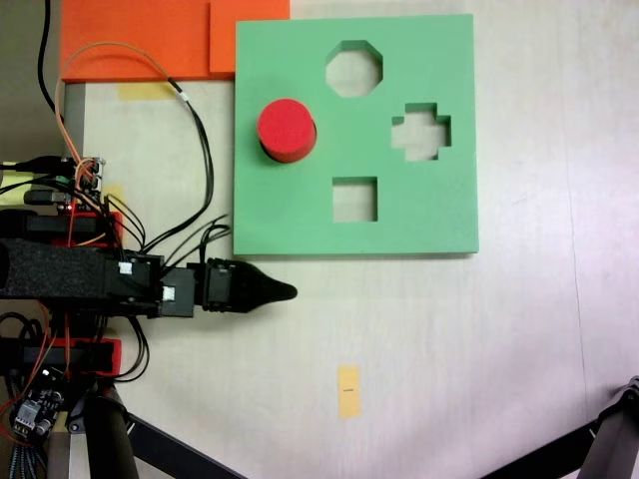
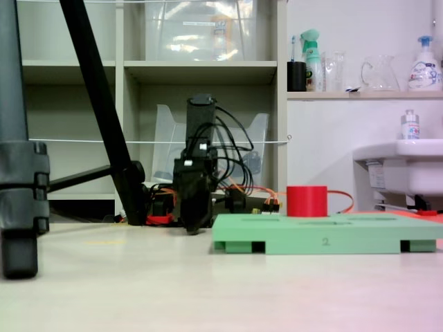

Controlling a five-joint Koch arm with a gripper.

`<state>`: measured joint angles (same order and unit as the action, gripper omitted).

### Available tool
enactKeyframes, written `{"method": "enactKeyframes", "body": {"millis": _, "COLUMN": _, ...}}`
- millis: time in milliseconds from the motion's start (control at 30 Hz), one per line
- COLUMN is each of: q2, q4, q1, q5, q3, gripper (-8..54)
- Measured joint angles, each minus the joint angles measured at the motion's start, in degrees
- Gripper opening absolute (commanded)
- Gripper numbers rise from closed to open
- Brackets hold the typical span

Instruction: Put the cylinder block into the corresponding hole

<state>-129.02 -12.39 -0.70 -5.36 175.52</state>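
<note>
The red cylinder block (image 1: 288, 128) (image 2: 306, 200) stands upright on the left part of the square green foam board (image 1: 439, 215) (image 2: 325, 235). It sits in the round cut-out (image 1: 266, 151), which shows only as a dark sliver at the block's lower left, and its top stands well above the board. In a fixed view my gripper (image 1: 287, 291) lies off the board's lower left corner, apart from the block, its jaws drawn to a single point with nothing held. In another fixed view the gripper (image 2: 196, 227) hangs low over the table, left of the board.
The board also has an octagonal cut-out (image 1: 354, 68), a cross-shaped one (image 1: 420, 132) and a square one (image 1: 354, 200). Orange foam sheets (image 1: 150, 35) touch its top left corner. Cables (image 1: 190, 130) loop near the arm's base. Yellow tape (image 1: 347, 389) and tripod legs (image 1: 609, 439) (image 2: 21, 173) occupy the near table.
</note>
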Motion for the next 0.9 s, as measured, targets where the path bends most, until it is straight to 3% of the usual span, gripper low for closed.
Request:
{"method": "enactKeyframes", "body": {"millis": 300, "q2": 0.09, "q4": 9.67, "q1": -0.26, "q5": 0.26, "q3": 0.0, "gripper": 34.5}}
{"method": "enactKeyframes", "body": {"millis": 900, "q2": 0.0, "q4": 9.93, "q1": -0.26, "q5": 0.26, "q3": 0.0, "gripper": 34.6}}
